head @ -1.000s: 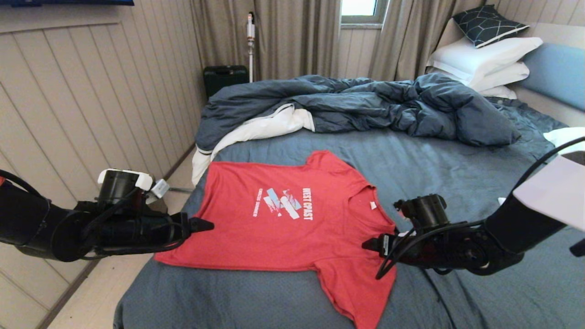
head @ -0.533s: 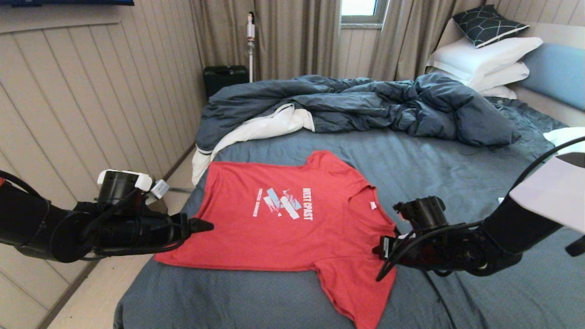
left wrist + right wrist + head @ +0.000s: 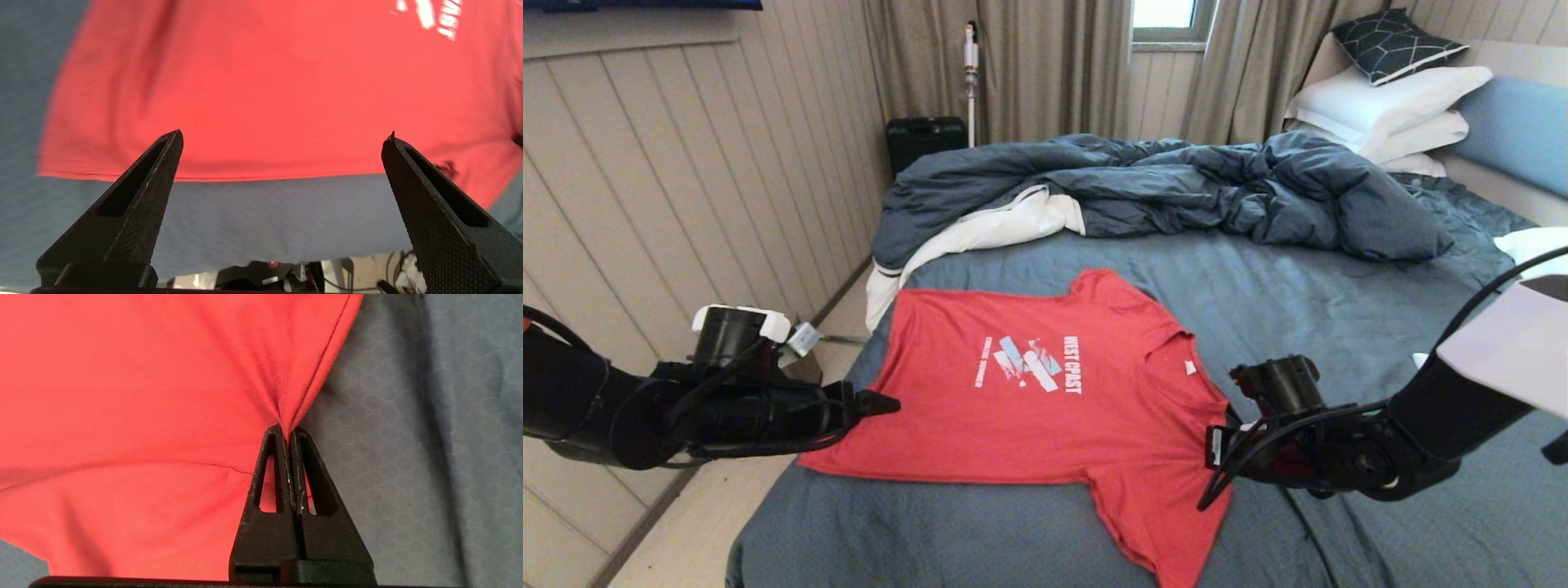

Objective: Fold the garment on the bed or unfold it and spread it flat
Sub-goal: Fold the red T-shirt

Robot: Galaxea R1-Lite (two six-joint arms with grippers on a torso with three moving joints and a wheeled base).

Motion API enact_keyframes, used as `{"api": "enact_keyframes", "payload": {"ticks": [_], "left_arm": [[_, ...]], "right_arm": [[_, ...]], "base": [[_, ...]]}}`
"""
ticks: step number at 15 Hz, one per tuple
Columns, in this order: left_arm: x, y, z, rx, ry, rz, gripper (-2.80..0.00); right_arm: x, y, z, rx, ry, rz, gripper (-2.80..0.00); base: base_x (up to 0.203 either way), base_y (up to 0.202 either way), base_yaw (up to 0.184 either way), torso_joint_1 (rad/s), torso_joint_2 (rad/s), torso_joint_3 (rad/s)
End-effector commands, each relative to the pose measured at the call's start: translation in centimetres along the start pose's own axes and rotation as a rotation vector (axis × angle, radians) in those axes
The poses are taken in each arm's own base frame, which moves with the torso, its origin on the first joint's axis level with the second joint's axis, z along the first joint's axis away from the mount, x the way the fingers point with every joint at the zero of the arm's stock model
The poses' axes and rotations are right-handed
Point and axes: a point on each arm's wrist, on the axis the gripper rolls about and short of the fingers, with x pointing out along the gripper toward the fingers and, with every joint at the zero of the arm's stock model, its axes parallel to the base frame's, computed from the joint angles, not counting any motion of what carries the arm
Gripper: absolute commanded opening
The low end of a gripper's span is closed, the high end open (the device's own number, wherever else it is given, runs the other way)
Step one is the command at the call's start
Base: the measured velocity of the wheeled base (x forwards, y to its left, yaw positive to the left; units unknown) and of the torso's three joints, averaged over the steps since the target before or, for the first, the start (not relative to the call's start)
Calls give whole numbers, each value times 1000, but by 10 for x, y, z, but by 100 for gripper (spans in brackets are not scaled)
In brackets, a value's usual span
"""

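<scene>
One T-shirt [image 3: 1045, 400], flat near the bed's [image 3: 1307, 302] front edge. Right gripper [image 3: 289, 435] pinches its shoulder; left gripper [image 3: 284, 136], fingers wide, at its hem.

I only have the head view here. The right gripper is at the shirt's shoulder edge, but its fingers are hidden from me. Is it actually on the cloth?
Observer: Yes. In the right wrist view the right gripper is shut on a pinch of the red T-shirt, with folds fanning out from the tips.
Operator: And the left one, by the hem?
Observer: The left gripper is wide open, holding nothing.
Operator: Is it past the hem?
Observer: Its fingertips show over red cloth; the hem and the sheet show between the fingers.
</scene>
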Motion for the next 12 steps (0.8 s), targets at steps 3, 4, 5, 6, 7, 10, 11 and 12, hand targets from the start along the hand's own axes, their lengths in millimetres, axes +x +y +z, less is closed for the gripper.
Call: {"api": "enact_keyframes", "payload": {"ticks": [3,4,5,6,7,10,11,12], "left_arm": [[1,9,-7,-17,2,50,0],[1,10,-8,-17,-6,56,0],[3,15,-11,-19,-20,66,0],[5,17,-11,-21,-33,78,0],[9,21,-12,-27,-34,94,0],[12,24,-11,-32,-45,112,0],[16,26,-11,-33,-55,114,0],[19,28,-10,-29,-75,112,0]], "right_arm": [[0,3,0,0,-3,6,-280],[1,3,-2,0,2,3,-280],[3,2,-3,2,8,0,-280],[4,1,-3,4,9,-1,-280],[7,-3,-4,10,20,-12,-280],[6,-3,-4,11,17,-16,-280],[5,-2,1,12,-1,-12,-280],[6,-1,3,14,-10,-12,-280]], "base": [[0,0,0,0,0,0],[0,0,0,0,0,0],[0,0,0,0,0,0],[0,0,0,0,0,0],[0,0,0,0,0,0],[0,0,0,0,0,0],[0,0,0,0,0,0],[0,0,0,0,0,0]]}}
